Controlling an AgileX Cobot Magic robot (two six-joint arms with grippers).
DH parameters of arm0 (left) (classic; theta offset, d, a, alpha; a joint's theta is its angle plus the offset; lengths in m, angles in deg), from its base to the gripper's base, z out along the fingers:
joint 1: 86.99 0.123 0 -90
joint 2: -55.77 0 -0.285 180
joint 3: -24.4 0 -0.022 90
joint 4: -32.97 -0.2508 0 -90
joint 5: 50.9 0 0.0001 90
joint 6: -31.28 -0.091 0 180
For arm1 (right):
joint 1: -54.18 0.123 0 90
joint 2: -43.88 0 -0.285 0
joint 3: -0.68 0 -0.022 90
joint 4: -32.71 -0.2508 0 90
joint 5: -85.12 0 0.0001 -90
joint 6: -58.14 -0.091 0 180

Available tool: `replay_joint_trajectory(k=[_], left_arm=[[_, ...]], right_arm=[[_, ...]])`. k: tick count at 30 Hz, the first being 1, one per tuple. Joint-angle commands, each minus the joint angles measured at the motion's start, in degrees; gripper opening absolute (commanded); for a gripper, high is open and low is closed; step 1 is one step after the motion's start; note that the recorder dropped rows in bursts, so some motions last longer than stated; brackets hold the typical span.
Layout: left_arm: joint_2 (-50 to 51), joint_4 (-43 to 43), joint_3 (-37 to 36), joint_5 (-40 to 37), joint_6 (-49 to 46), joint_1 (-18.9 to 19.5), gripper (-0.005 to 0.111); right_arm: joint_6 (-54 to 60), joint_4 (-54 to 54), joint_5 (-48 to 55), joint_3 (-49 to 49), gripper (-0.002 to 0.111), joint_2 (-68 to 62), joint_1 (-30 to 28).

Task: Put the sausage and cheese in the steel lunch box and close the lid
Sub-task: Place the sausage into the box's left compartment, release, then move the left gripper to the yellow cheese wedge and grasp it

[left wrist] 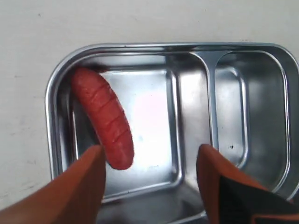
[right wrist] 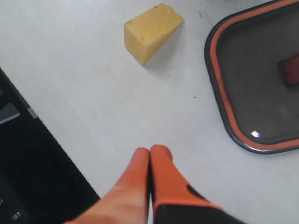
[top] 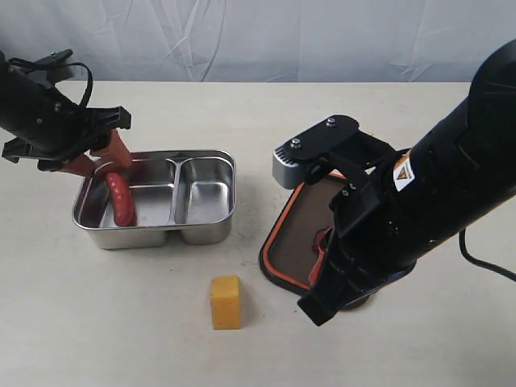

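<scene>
Already you have the sausage (top: 121,201) along the box's (top: 205,157) left wall, left gripper (left wrist: 152,156) spread above it; cheese (top: 226,302) and upturned lid (top: 290,242) lie on the table (top: 81,322), right gripper (right wrist: 149,156) pressed together, empty.

I can read no words or numbers anywhere. A small yellow warning sticker (top: 401,170) sits on the right arm (top: 451,189), its print illegible.

A pale cream tabletop (top: 322,105) carries a shiny rectangular two-compartment steel lunch box (top: 201,231), a small yellow-orange cheese wedge (top: 226,302) and a dark translucent orange-rimmed lid (top: 300,232), each apart.
</scene>
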State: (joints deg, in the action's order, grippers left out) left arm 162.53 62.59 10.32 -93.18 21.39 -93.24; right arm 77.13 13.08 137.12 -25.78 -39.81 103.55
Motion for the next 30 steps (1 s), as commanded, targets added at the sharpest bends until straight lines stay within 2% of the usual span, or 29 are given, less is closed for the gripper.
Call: replay_joint_trajectory(k=[1,3,5,10,16,22,27,30], left_arm=[[-0.48,3.26,0.29,-7.92,-3.32,-0.26,0.056],[-1.72,6.79,-0.41,-13.41,-4.70,-1.46,0.056],[-3.90,7.35,-2.13,-14.35,-5.12,-5.79,0.056],[-6.31,3.60,-3.75,-12.95,1.22,-14.58,0.056],[-6.31,-0.87,-3.84,-10.96,8.40,-22.89,0.056],[-6.31,-10.55,-3.84,-9.11,20.49,-28.49,0.056],[-5.95,-10.69,-3.84,-7.17,21.52,-31.90,0.065],[-4.44,-10.45,-3.84,-6.09,22.54,-33.34,0.066]], right_arm=[[-0.52,0.14,0.86,-0.22,0.000,0.53,-0.04],[-0.78,0.57,1.37,-0.22,0.000,1.59,-0.04],[-1.96,1.78,1.65,-0.22,0.000,3.13,-0.04],[-3.48,3.10,3.12,-0.22,0.000,6.01,-0.04],[-6.01,4.13,5.38,-0.22,0.000,9.37,-0.04],[-6.20,4.27,6.88,-0.22,0.000,12.23,-0.04],[-7.13,4.66,6.87,-0.22,0.000,13.73,-0.04],[-7.39,4.64,6.87,-0.22,0.000,14.10,-0.04]])
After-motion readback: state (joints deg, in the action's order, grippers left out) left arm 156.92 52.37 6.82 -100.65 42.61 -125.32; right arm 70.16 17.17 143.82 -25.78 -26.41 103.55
